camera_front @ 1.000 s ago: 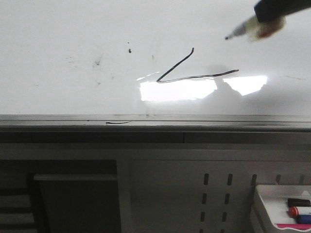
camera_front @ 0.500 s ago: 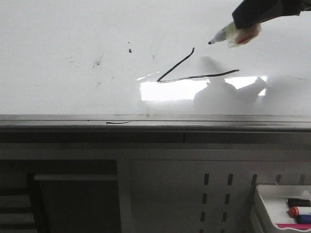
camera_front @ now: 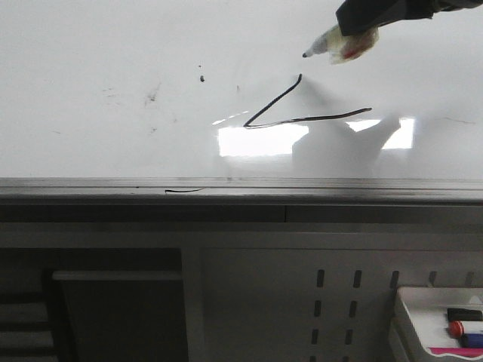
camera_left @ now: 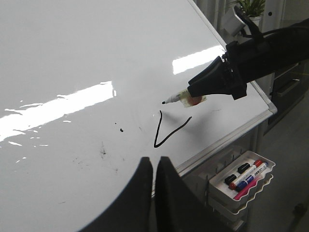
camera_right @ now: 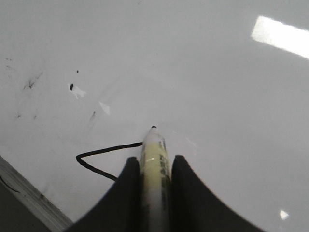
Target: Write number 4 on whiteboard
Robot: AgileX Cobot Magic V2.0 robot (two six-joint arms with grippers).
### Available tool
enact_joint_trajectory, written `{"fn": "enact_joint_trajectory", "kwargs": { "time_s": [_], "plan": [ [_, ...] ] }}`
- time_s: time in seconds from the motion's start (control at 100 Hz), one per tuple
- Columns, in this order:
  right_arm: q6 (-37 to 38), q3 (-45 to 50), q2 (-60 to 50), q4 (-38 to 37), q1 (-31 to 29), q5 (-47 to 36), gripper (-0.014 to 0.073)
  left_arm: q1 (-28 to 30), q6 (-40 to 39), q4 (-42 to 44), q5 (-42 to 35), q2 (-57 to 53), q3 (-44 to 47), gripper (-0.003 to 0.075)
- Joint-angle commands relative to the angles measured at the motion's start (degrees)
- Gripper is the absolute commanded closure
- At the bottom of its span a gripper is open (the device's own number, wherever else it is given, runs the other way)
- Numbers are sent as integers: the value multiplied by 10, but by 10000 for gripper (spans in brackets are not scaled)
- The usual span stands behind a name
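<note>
The whiteboard (camera_front: 113,45) fills most of the front view, its grey rim running along the near edge, with bright rectangular glare and faint dark smudges on its glossy surface. The number 4 (camera_front: 290,111) is only partly drawn: a slanted stroke comes down from its top to a sharp corner, and from that corner a long, nearly horizontal stroke runs off to the right. No vertical stroke crosses it. The figure lies just above the glare patch, right of the smudges.

The right gripper (camera_front: 361,16) is above and to the right of the top of the slanted stroke, its fingers (camera_right: 186,193) closed on a marker (camera_front: 336,44). The marker's pale barrel sticks out from between them and its dark tip points toward the top end of the slanted stroke, near it but apart from the line. Whether the tip touches the board surface cannot be told.

The left gripper (camera_left: 153,193) is out of the front view, well away from the figure, its two dark fingers pressed together with nothing between them.

Below the board's rim, toward the right, a small white tray (camera_front: 411,320) holds coloured markers. A short curved black line (camera_front: 183,191) sits on the rim.
</note>
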Motion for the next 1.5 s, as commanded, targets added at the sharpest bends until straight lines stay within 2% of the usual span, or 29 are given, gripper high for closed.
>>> {"fn": "enact_joint_trajectory", "kwargs": {
  "time_s": [0.0, 0.48, 0.78, 0.94, 1.49],
  "plan": [
    [-2, -21, -1, -2, 1, -45, 638, 1, -4, -13, -44, 6, -14, 741],
    [-2, -21, 22, -2, 1, -14, 638, 1, -4, -18, -44, 6, -14, 741],
    [8, 7, 22, -1, 4, 42, 637, 1, -4, -18, -44, 6, -14, 741],
    [8, 46, 22, 54, 6, 42, 637, 1, -4, -18, -44, 6, -14, 741],
    [8, 68, 21, 55, 21, 8, 637, 1, -4, -21, -44, 6, -14, 741]
  ]
}}
